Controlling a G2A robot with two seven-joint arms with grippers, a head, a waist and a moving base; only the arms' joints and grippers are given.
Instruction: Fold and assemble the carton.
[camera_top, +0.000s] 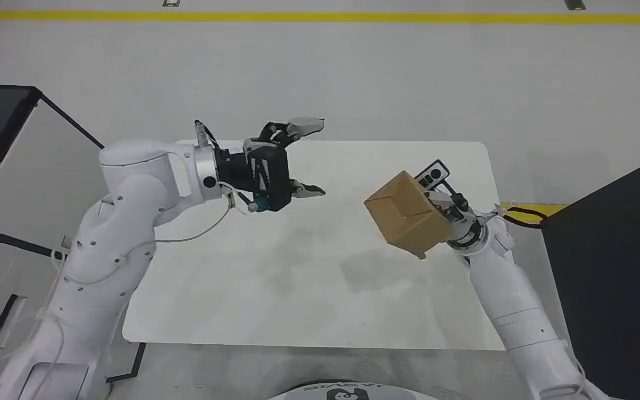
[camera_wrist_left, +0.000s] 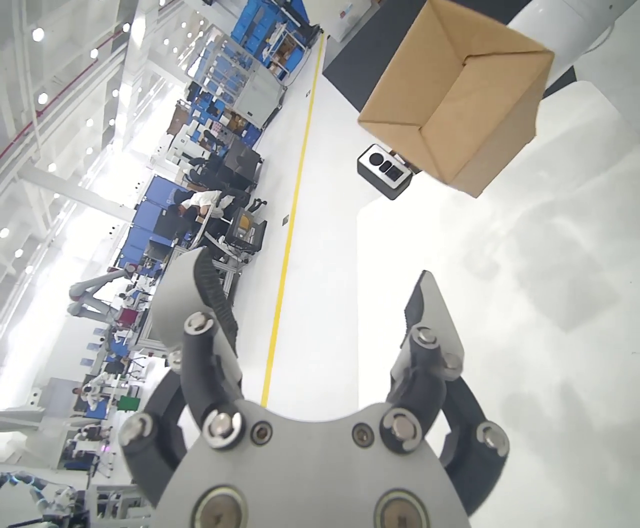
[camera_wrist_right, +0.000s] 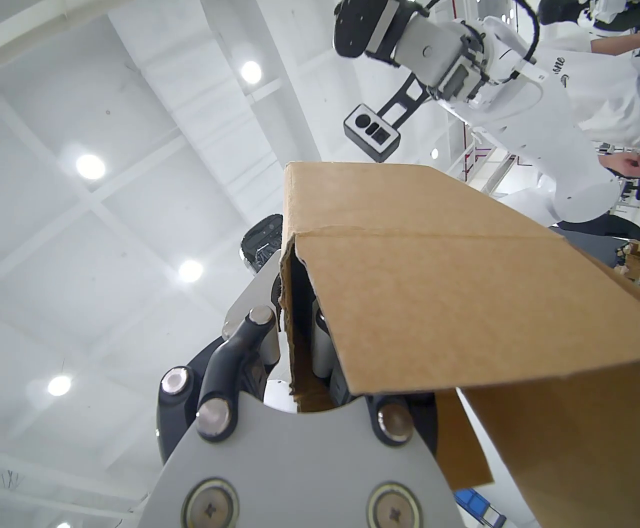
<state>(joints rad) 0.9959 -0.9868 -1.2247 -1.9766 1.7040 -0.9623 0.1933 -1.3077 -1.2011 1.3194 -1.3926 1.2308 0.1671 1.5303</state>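
Two arms are stationed over a white worktop (camera_top: 300, 290). In the top view, the left pincer (camera_top: 315, 157) hangs above the far edge of the worktop, left of centre, with its fingers spread wide apart and nothing between them. The right pincer (camera_top: 452, 208) sits over the right part of the worktop, clamped on a brown carton (camera_top: 405, 212). The carton is erected into a box shape, tilted on one corner and lifted off the surface, with its shadow lying on the worktop below and to the left. The carton and the left pincer are well apart. A yellow line (camera_top: 320, 16) crosses the floor beyond the worktop. In the left wrist view, the left pincer (camera_wrist_left: 312, 280) shows both fingers (camera_wrist_left: 430, 305) parted, with bare worktop (camera_wrist_left: 525, 325) and the yellow line (camera_wrist_left: 292, 215) visible between and beyond them. The carton (camera_wrist_left: 450, 110) is farther off, raised and tilted, with folded edges meeting near one corner. In the right wrist view, the right pincer (camera_wrist_right: 292, 340) grips one wall of the carton (camera_wrist_right: 425, 300): one finger (camera_wrist_right: 260, 325) lies outside the wall and the other inside. A side seam next to the fingers stands slightly open.
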